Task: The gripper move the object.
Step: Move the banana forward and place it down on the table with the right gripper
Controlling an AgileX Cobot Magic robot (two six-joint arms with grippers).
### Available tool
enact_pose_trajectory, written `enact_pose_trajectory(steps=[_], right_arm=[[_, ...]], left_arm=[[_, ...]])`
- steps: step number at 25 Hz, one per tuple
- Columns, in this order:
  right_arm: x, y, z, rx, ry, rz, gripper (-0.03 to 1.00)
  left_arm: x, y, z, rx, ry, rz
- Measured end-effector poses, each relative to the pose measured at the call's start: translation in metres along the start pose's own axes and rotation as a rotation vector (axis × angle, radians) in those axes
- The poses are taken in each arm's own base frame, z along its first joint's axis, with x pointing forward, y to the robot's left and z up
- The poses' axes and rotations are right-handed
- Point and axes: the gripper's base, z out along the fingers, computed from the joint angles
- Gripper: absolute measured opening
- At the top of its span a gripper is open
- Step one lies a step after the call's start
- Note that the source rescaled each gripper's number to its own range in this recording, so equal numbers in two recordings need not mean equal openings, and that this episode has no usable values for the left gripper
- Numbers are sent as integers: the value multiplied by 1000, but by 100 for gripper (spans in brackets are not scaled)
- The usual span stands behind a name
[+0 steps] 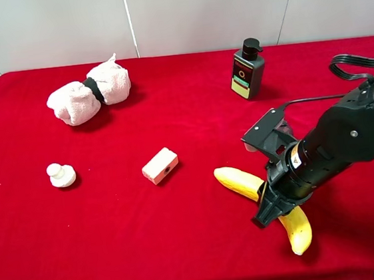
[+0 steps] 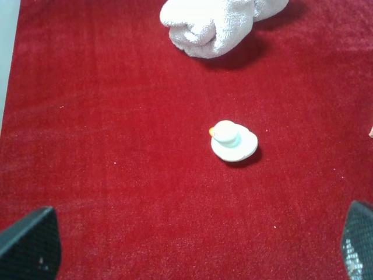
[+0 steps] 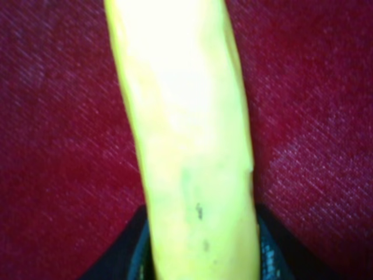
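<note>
— Where does the high camera sit?
— Above the near edge of the bench [image 1: 119,254], facing down and across to the back wall [image 1: 194,12], so the whole red top shows.
— And the wrist ones?
— The left looks down from some height, sharing the duck [image 2: 233,142] and towel roll [image 2: 215,23] with the high view. The right hangs very close over the banana [image 3: 186,146], which the high view also shows.

smooth yellow banana [image 1: 245,182], napped red cloth [image 1: 119,254], terry towel [image 1: 88,93]
</note>
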Motion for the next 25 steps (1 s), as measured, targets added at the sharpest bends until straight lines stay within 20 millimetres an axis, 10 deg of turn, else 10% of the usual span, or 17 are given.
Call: enact_pose_trajectory(steps=[9,25], right_arm=[[0,0,0,0,-3,0,3],[-3,0,0,3,-30,0,53]], left_arm=[[0,0,0,0,0,0],[0,0,0,0,0,0]])
